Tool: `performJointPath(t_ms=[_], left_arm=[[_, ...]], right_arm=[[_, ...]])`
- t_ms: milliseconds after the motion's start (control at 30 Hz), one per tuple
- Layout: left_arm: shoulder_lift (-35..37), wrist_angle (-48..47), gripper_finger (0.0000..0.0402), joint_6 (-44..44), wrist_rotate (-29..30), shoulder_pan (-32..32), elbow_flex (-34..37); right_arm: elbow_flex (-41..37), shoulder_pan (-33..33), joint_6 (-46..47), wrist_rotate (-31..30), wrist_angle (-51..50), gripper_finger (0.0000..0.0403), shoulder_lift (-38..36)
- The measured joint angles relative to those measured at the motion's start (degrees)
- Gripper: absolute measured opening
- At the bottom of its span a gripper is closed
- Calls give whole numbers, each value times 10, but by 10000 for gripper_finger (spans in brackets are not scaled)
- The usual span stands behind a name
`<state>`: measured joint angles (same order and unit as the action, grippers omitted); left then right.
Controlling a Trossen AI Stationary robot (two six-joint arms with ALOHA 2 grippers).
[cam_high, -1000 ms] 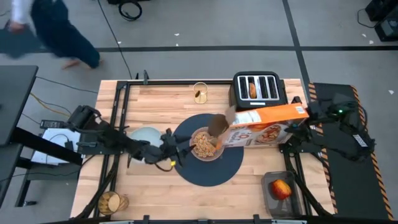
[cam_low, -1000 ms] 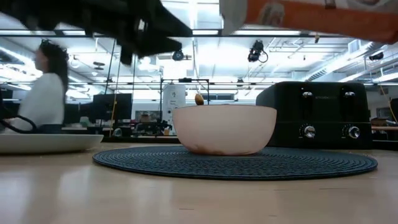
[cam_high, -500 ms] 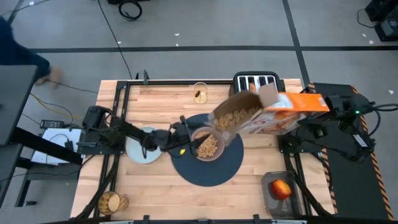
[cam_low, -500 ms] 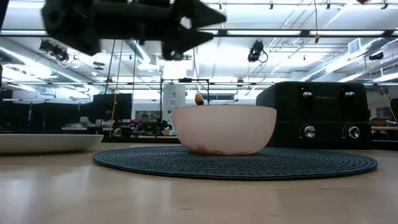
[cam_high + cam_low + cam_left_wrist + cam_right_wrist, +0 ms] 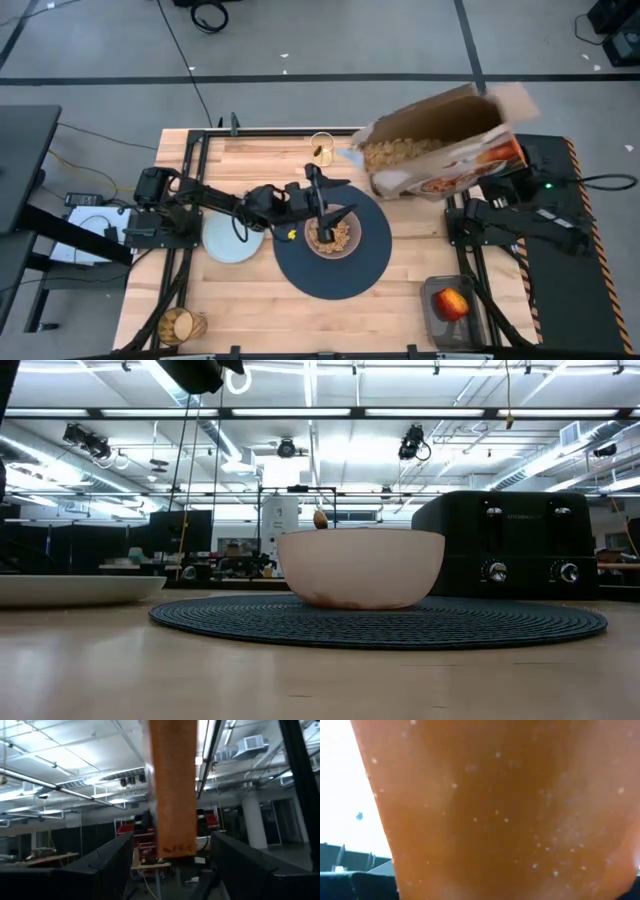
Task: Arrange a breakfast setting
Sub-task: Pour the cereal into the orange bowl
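Cereal (image 5: 330,236) fills the pinkish bowl (image 5: 331,232) on the navy placemat (image 5: 334,241) — just under the left gripper (image 5: 318,196), jaws parted; right gripper, hidden, clamps the cereal box (image 5: 440,155), tipped upward — presumably stopping the pour.

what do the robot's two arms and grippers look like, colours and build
Both arms are dark, nearly black, built from jointed links. The left arm ends in a gripper with two thin dark fingers and carries a small yellow mark near its wrist. The right arm has bulkier black housings with a tiny green light and a black cable trailing off.
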<state>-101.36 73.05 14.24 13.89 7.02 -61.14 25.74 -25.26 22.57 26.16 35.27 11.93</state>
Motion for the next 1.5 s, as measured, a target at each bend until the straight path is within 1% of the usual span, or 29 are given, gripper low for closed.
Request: performJointPath(t_ms=[100,200,400,467,633,733,900,1033,1233,1333,1433,1500], left_arm=[[0,-10,270,-3,-1,-1,-1],[0,-24,270,-36,-1,-1,-1],[0,-18,278,-86,-1,-7,-3],[0,-32,287,-96,-1,-13,-21],[0,-132,301,-101,0,-23,-86],[0,-158,305,-102,-8,-25,-106],[0,-159,311,-115,-32,-23,-110],[-2,-153,312,-123,-34,-23,-110],[-26,-103,312,-140,-31,-25,-110],[-30,-93,312,-151,-30,-27,-110],[-30,-94,303,-151,-21,-27,-110],[-30,-94,286,-150,-21,-27,-110]], right_arm=[[-49,0,24,-16,106,307,27],[-85,0,42,-24,176,307,58],[-125,10,42,-36,310,307,121],[-130,18,32,-43,338,307,147],[-129,44,5,-47,378,307,213],[-128,58,-7,-52,414,307,242],[-128,76,-30,-59,439,307,272],[-127,85,-48,-71,451,307,293],[-127,100,-74,-72,446,307,320],[-127,107,-86,-82,450,307,330],[-127,112,-94,-88,448,307,338],[-127,114,-97,-88,449,307,342]])
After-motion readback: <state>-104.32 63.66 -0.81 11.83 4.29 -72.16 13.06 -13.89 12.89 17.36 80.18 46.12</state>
